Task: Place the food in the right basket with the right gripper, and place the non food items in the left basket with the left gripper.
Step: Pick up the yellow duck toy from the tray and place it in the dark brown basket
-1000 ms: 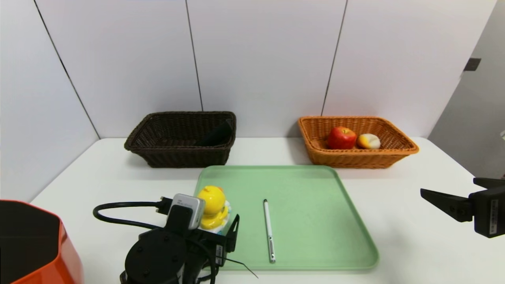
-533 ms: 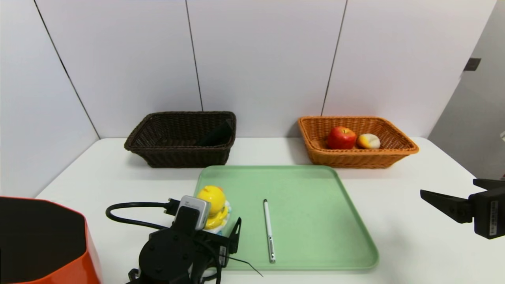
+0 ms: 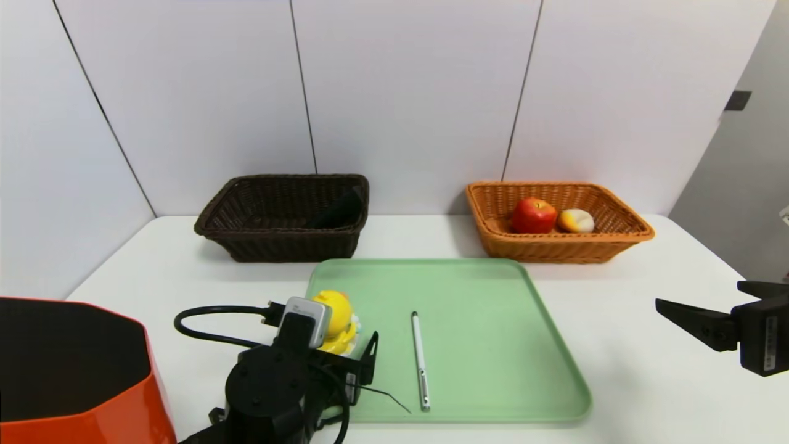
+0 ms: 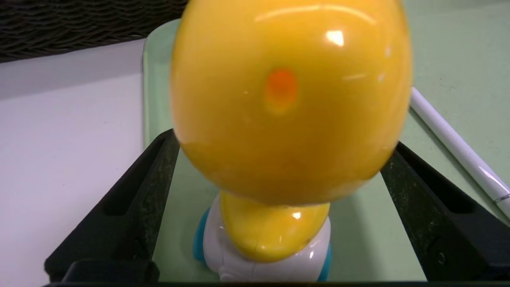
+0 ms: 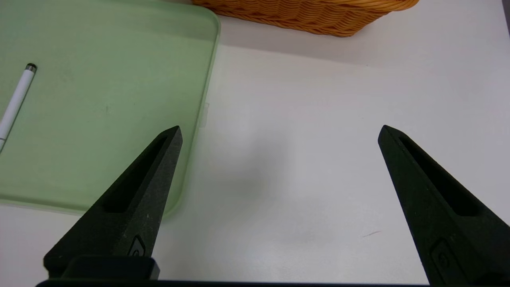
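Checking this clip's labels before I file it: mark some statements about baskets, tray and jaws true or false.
1. The apple lies in the orange basket. True.
2. The pen is in the dark basket. False: it lies on the green tray.
3. The left gripper has its jaws open, one on each side of the duck. True.
4. The right gripper has its jaws shut on the apple. False: they stand open and empty, right of the tray.
5. A black pouch lies in the dark basket. True.
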You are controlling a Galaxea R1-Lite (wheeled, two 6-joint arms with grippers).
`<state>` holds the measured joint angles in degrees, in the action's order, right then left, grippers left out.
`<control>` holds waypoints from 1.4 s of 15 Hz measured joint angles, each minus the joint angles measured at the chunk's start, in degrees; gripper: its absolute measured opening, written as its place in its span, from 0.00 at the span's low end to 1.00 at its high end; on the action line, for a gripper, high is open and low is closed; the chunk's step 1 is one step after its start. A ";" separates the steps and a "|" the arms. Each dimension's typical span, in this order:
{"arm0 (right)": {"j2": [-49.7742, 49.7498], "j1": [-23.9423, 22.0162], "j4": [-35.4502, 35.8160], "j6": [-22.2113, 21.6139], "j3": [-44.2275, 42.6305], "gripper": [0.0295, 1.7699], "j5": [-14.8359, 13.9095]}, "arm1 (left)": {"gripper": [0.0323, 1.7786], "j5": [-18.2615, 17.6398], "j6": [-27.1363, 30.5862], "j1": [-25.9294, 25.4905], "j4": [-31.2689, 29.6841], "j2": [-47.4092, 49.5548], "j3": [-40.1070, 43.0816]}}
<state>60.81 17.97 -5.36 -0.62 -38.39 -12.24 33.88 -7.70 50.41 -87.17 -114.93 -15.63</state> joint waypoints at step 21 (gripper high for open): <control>-0.33 0.11 0.02 0.02 1.79 0.96 0.17 | 0.49 -0.43 0.05 -2.07 0.05 -1.99 -1.16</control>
<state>60.48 18.08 -5.34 -0.60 -36.60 -12.07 33.45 -7.66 48.34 -87.13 -116.92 -16.79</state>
